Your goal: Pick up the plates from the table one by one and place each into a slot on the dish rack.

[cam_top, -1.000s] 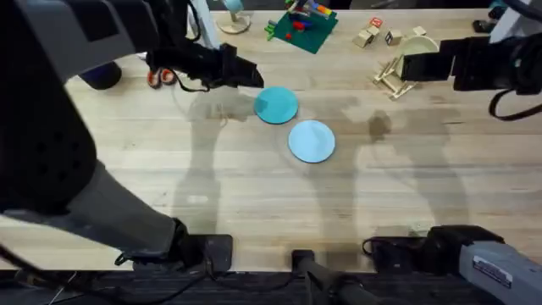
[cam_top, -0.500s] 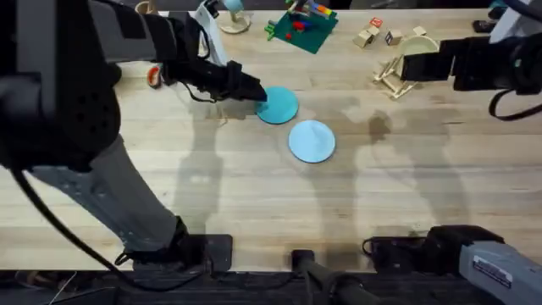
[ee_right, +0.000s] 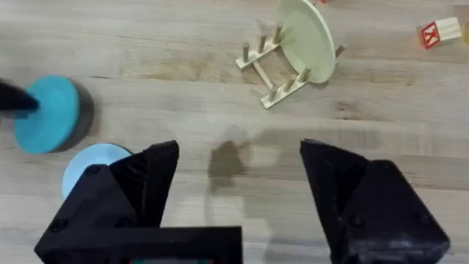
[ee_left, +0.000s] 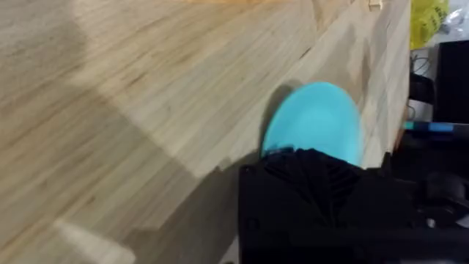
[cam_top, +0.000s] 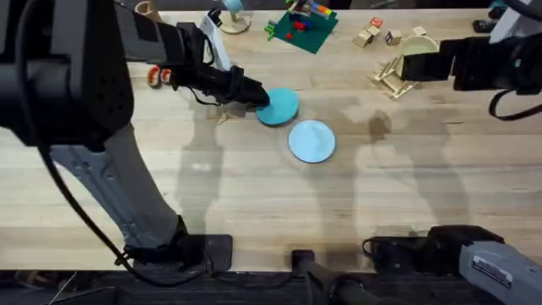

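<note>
Where the left pincer (cam_top: 258,97) meets the teal plate (cam_top: 279,107), contact is hidden.

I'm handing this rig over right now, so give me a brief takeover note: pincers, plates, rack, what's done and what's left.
Left pincer: at the near-left edge of the teal plate; grip not confirmed.
Right pincer: open, holding nothing, above the table near the dish rack.
Pale blue plate: flat on the table beside the teal one.
Rack: holds a cream plate upright; other slots free.
Done: neither blue plate racked.
Left: slot the teal plate, then the pale blue one.
</note>
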Controlling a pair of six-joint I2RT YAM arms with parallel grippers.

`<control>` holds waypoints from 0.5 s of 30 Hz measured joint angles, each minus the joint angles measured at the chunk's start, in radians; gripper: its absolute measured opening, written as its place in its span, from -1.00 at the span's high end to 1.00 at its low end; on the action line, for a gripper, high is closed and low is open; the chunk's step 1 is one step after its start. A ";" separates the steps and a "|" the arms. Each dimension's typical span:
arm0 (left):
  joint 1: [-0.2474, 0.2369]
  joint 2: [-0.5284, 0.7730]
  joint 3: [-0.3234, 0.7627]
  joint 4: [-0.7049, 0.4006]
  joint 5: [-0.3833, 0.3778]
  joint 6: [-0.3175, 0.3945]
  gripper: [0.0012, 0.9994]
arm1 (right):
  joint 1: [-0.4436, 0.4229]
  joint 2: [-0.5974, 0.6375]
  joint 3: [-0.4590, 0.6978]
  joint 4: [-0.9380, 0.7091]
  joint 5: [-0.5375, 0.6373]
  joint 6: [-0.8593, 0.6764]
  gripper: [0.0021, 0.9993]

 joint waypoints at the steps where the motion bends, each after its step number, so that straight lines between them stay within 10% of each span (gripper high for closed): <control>1: 0.000 0.011 0.002 0.002 0.009 0.003 0.92 | 0.000 0.000 0.000 0.000 0.000 0.000 -0.99; 15: 0.003 0.032 0.005 -0.001 0.052 0.025 0.92 | 0.000 0.000 0.000 0.000 0.000 0.003 -0.99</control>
